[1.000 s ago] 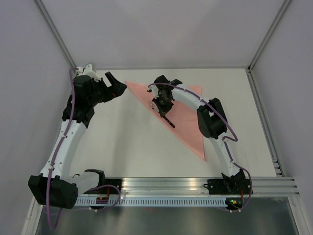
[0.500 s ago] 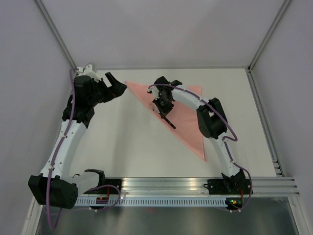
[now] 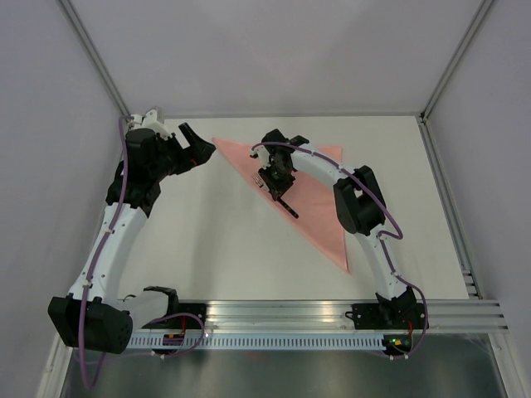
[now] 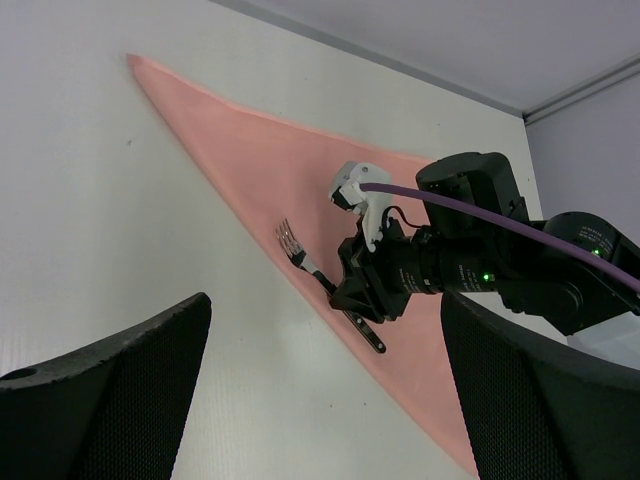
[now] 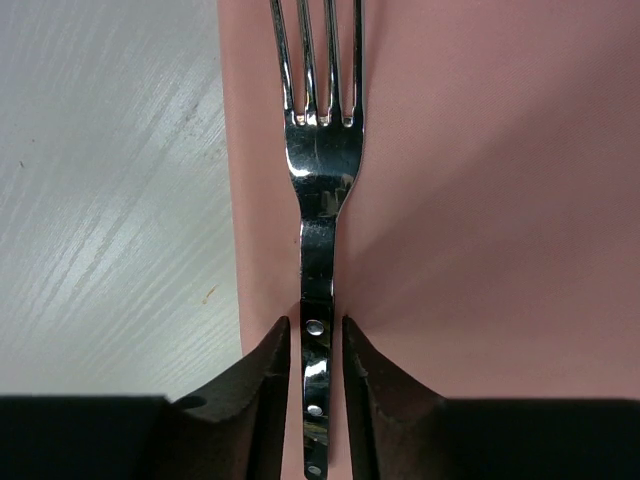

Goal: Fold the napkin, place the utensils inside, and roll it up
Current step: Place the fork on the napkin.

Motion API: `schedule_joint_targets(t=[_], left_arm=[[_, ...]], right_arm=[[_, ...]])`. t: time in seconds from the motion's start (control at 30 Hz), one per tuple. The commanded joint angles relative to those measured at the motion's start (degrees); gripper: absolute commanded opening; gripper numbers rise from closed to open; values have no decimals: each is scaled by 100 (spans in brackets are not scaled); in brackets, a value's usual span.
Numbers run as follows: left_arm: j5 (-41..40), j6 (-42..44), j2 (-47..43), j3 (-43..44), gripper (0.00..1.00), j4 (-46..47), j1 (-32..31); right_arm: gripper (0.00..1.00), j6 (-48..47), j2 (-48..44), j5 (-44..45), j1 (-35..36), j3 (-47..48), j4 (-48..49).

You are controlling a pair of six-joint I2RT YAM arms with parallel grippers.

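The salmon-pink napkin lies folded into a triangle, its long fold edge running from far left to near right. The fork lies on it along that edge, tines toward the far left. My right gripper straddles the black handle, and in the right wrist view a thin gap shows on each side of the handle, so the jaws are slightly open. The fork's tines rest flat on the napkin. My left gripper is wide open and empty, beside the napkin's far-left corner.
White tabletop with grey walls on three sides. An aluminium rail runs along the near edge. The right arm's elbow hangs over the napkin's right half.
Almost nothing. My right gripper has shifted very slightly over the fork handle. The fork, the napkin and my left arm stay where they were.
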Motion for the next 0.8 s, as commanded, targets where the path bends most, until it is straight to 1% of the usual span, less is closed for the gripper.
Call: schedule_joint_targets(t=[0.0, 0.1, 0.2, 0.33, 0.43, 0.47, 0.53, 0.57, 0.63, 0.67, 0.7, 0.73, 0.77], left_arm=[[51, 231, -79, -15, 100, 38, 24], [60, 240, -87, -15, 100, 30, 24], [52, 257, -87, -15, 100, 38, 24], [279, 328, -70, 3, 100, 161, 24], [622, 433, -114, -233, 100, 687, 15], [832, 512, -149, -322, 100, 1072, -55], [799, 661, -149, -445, 100, 1347, -292], [477, 897, -62, -463, 100, 1400, -693], [1, 1196, 79, -411, 100, 1497, -1195], [-523, 1511, 132, -428, 100, 1593, -1459], [-737, 1627, 193, -463, 100, 1855, -1940], [-887, 1733, 203, -620, 100, 2058, -2154], [-1046, 1882, 185, -743, 100, 2330, -2339]], right_arm=[[33, 319, -432, 427, -2, 18, -301], [39, 310, -493, 356, -3, 27, -310], [39, 310, -581, 295, -3, 45, -310], [43, 319, -836, 286, -46, 132, -275], [44, 372, -1196, 216, -239, 177, -74], [44, 389, -1441, 189, -327, 90, 5], [44, 477, -1714, 32, -624, -60, 190], [44, 495, -1994, -47, -757, -261, 391], [45, 669, -2277, -275, -1195, -481, 663], [45, 688, -2435, -355, -1354, -787, 778], [45, 697, -2758, -434, -1504, -956, 884], [45, 680, -2918, -513, -1810, -1123, 1059], [45, 662, -3068, -531, -1961, -1455, 1139]])
